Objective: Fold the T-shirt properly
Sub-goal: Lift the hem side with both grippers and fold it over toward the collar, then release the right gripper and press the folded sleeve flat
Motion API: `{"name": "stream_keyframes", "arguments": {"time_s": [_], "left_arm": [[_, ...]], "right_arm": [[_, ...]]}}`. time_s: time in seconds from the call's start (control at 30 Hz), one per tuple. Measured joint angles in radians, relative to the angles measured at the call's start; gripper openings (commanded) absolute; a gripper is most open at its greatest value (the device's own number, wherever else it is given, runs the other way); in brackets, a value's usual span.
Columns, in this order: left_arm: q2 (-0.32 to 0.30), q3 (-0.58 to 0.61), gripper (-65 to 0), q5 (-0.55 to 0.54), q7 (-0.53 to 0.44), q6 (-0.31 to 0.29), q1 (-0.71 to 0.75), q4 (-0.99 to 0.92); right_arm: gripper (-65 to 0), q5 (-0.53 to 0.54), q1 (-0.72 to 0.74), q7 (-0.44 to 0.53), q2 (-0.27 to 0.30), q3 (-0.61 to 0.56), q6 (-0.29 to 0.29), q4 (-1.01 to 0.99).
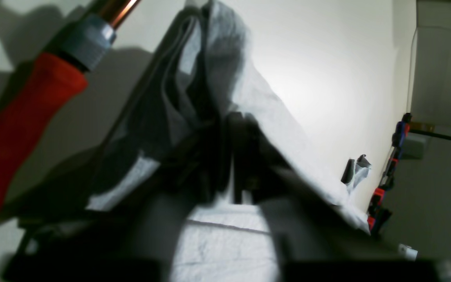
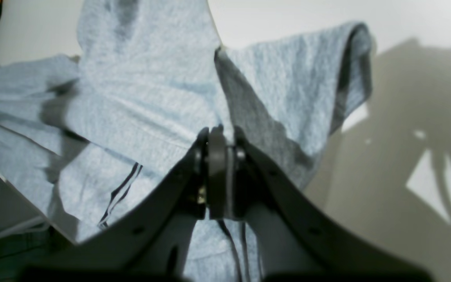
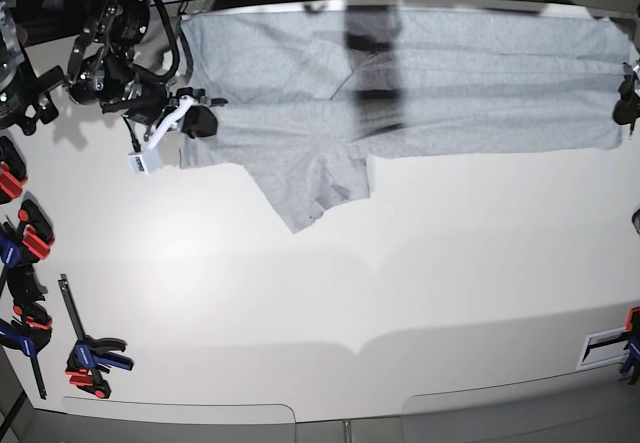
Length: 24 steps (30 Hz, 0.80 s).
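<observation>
- Spanning most of the view from the base camera: a pale counter (image 3: 330,293), bare across its near half.
- Stretched lengthwise along the far edge of that counter: the T-shirt (image 3: 420,93), light heather grey, plain side up, with one sleeve (image 3: 315,193) flapping out toward the near side.
- Holding the end of the T-shirt on the base view's left: the right pincer (image 2: 219,135), jaws drawn close together on a pinch of grey cloth, fabric draping away to both sides in the right wrist view; thin dark stripes showing on a lower fold.
- Sitting at the opposite end, at the base view's right edge: the left pincer (image 1: 229,129), dark and blurred in the left wrist view, cloth bunched over and around it; the jaws are clamped on the cloth.
- Crossing the upper left corner of the left wrist view: a red-handled clamp (image 1: 26,117) with a grey collar and copper-coloured rod.
- Lying along the counter's left border in the base view: several red-and-blue clamps (image 3: 90,353), well apart from the T-shirt.
</observation>
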Motion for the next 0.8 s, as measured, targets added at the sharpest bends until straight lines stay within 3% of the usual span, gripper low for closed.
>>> {"name": "stream_keyframes", "arguments": {"time_s": [0.03, 0.07, 0.3, 0.43, 0.5, 0.67, 0.8], "left_arm": [[0.0, 0.0, -51.1, 0.0, -0.004, 0.0, 0.0, 0.0], [0.0, 0.0, -50.7, 0.001, -0.006, 0.0, 0.002, 0.005], [-0.028, 0.0, -50.7, 0.002, -0.002, 0.0, 0.003, 0.09], [-0.057, 0.0, -49.1, 0.0, -0.004, -0.001, 0.002, 0.153], [-0.059, 0.0, -46.8, 0.0, -0.003, -0.001, 0.002, 0.176], [-0.042, 0.0, -45.3, 0.001, -0.006, 0.0, 0.002, 0.202], [-0.043, 0.0, -45.3, 0.0, -0.015, 0.0, 0.002, 0.203]], "right_arm": [[-37.6, -0.005, 0.0, -0.002, 0.0, 0.0, 0.0, 0.0], [-34.6, -0.001, 0.0, 0.0, 0.001, 0.0, 0.0, 0.0], [-34.9, 0.036, 0.0, 0.0, 0.002, 0.043, 0.0, 0.179], [-34.9, 0.039, 0.025, 0.118, 0.002, 0.094, 0.0, 0.302], [-34.9, -0.032, 0.066, 0.138, -0.02, 0.095, 0.0, 0.298], [-34.8, -0.174, 0.175, 0.247, -0.112, 0.013, -0.015, 0.138], [-34.8, -0.311, 0.341, 0.269, -0.127, -0.092, -0.064, -0.158]]}}
